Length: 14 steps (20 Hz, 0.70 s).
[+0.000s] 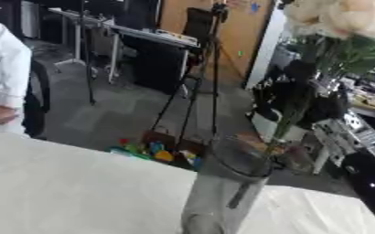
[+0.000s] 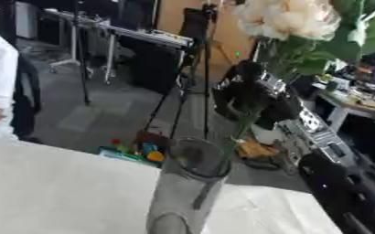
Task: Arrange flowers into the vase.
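A bunch of cream flowers (image 2: 291, 18) hangs at one o'clock, our right hand (image 2: 254, 98) gripping its stem (image 2: 243, 123), whose tip enters the vase (image 2: 192, 183); release remains.

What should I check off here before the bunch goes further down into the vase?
1. Vase upright on the white-covered table: ok.
2. Vase mouth unobstructed apart from the stem: ok.
3. Flower stem reaches the vase rim: ok, its lower end seems to pass inside.
4. Right hand grips the stem: ok, it is closed around it.
5. Left hand out of the way: cannot tell, it shows in neither view.
6. Other flowers already in the vase: none.
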Each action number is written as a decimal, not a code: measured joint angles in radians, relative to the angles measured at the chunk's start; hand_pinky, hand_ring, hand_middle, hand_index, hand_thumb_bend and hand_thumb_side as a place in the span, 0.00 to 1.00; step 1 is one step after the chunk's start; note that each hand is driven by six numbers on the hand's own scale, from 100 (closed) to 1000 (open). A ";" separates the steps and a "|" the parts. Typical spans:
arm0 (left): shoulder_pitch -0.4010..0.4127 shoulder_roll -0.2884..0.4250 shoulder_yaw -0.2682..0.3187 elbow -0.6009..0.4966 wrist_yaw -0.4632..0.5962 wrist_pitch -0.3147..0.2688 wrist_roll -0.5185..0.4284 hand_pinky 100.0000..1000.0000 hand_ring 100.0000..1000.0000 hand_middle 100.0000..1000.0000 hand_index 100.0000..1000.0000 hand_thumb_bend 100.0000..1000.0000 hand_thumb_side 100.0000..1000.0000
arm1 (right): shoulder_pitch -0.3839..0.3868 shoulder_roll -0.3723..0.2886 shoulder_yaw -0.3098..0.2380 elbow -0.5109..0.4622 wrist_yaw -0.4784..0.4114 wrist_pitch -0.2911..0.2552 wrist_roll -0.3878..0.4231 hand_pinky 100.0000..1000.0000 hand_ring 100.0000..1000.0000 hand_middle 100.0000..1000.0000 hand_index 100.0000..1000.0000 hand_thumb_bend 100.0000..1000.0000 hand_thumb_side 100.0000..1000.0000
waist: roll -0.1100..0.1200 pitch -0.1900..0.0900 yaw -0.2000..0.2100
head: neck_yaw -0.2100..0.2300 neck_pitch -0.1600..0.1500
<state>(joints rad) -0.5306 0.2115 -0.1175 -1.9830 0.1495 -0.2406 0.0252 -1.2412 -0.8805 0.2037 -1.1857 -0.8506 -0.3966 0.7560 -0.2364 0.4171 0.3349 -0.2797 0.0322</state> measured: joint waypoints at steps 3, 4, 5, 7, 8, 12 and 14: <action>-0.004 0.000 0.003 0.000 0.000 0.001 0.001 0.68 0.63 0.86 0.92 0.26 0.99 | 0.000 0.006 0.000 0.000 -0.016 0.000 0.000 0.00 0.34 0.01 0.19 0.00 0.81 | 0.000 0.002 0.001 | 0.000 0.000; -0.004 0.000 0.005 0.000 0.000 0.001 0.001 0.68 0.63 0.86 0.92 0.26 0.99 | 0.000 0.006 0.000 0.001 -0.023 -0.001 -0.001 0.00 0.38 0.08 0.24 0.02 0.83 | 0.000 0.002 0.001 | 0.000 0.000; -0.004 0.000 0.005 0.000 0.000 0.002 0.002 0.68 0.63 0.86 0.92 0.26 0.99 | 0.000 0.006 0.000 0.001 -0.032 -0.001 -0.001 0.00 0.38 0.08 0.25 0.02 0.83 | 0.000 0.002 0.002 | 0.000 0.000; -0.005 0.000 0.005 0.000 0.000 0.002 0.002 0.68 0.63 0.86 0.92 0.26 0.99 | 0.000 0.006 0.000 0.001 -0.046 -0.001 -0.001 0.00 0.39 0.10 0.26 0.04 0.83 | 0.000 0.002 0.002 | 0.000 -0.003; -0.006 0.000 0.005 0.000 0.000 0.002 0.002 0.68 0.63 0.86 0.92 0.25 0.99 | 0.000 0.006 0.000 0.001 -0.051 -0.001 -0.001 0.00 0.39 0.10 0.26 0.04 0.83 | 0.000 0.002 0.003 | 0.000 -0.005; -0.006 0.000 0.005 0.000 0.000 0.003 0.003 0.68 0.63 0.86 0.92 0.25 0.99 | 0.000 0.006 0.000 0.002 -0.061 0.001 0.001 0.00 0.40 0.10 0.26 0.03 0.82 | 0.000 0.005 0.004 | -0.001 -0.009; -0.007 -0.001 0.005 0.000 0.000 0.002 0.003 0.68 0.63 0.86 0.92 0.25 0.99 | 0.000 0.007 0.000 0.004 -0.062 0.000 0.000 0.00 0.40 0.10 0.26 0.03 0.82 | 0.000 0.008 0.005 | -0.004 -0.011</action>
<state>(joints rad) -0.5373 0.2109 -0.1128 -1.9830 0.1495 -0.2381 0.0281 -1.2411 -0.8738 0.2042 -1.1819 -0.9123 -0.3963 0.7563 -0.2364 0.4250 0.3403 -0.2833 0.0212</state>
